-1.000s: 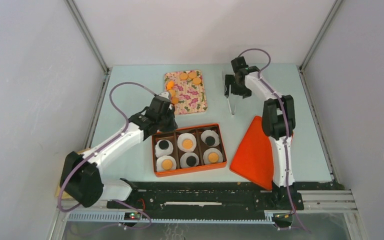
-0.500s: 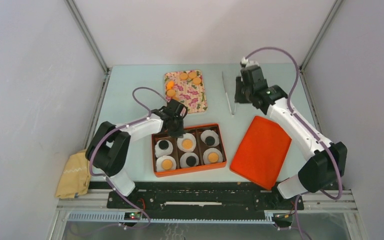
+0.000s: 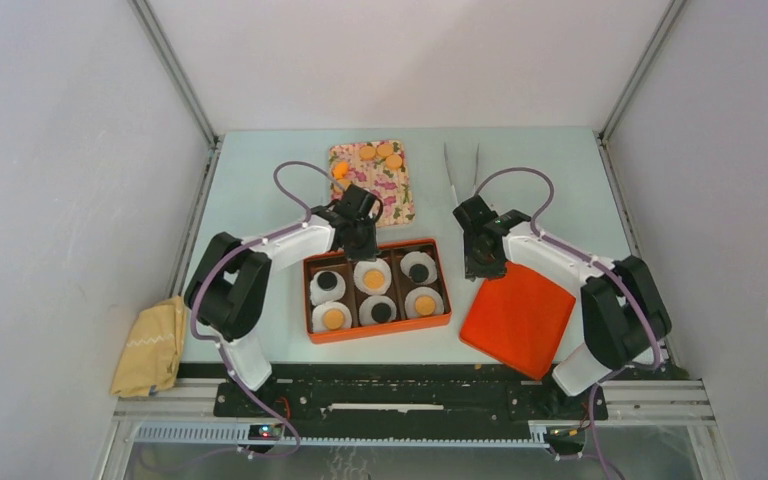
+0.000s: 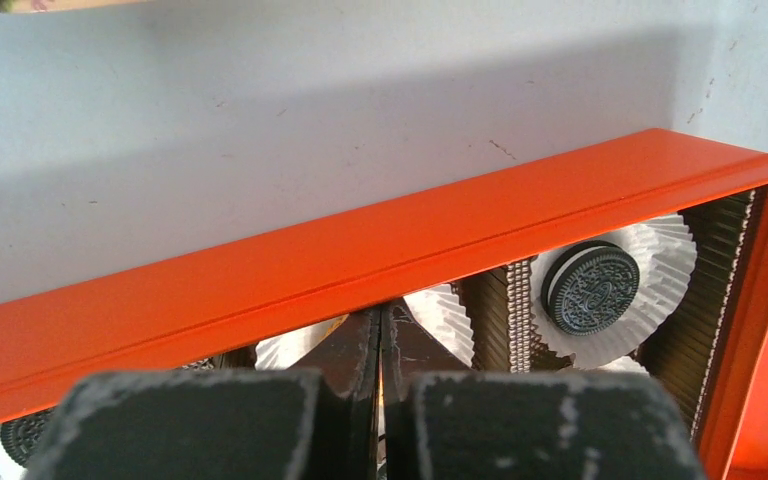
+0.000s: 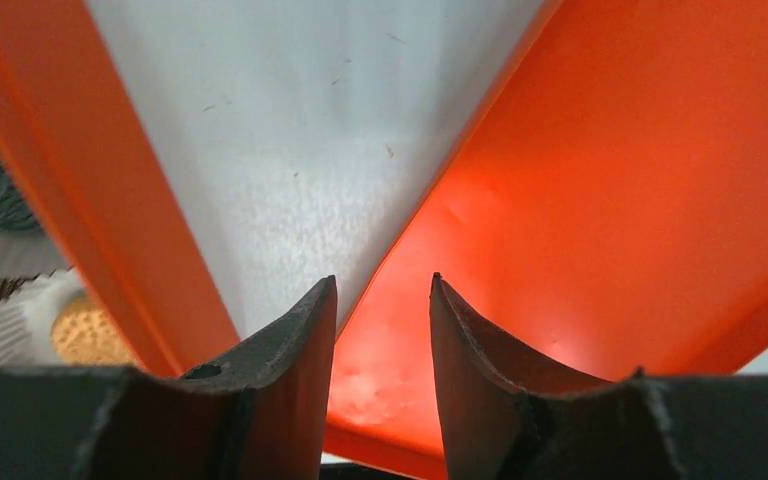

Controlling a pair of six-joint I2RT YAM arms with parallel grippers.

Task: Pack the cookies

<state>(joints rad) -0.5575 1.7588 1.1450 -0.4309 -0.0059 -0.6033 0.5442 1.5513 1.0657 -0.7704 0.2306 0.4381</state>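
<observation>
Holding six white fluted paper cups (image 4: 660, 262), one each of three black cookies (image 3: 328, 282) and three orange-tan cookies (image 3: 373, 277): orange rectangular divided box (image 3: 377, 339) | more orange-tan cookies: floral patterned mat (image 3: 385, 200) | black cookie embossing unreadable | left gripper (image 4: 381, 330): fingers pressed together, empty, at box rim | right gripper (image 5: 382, 290): narrow gap, over flat orange lid (image 3: 520, 320)
</observation>
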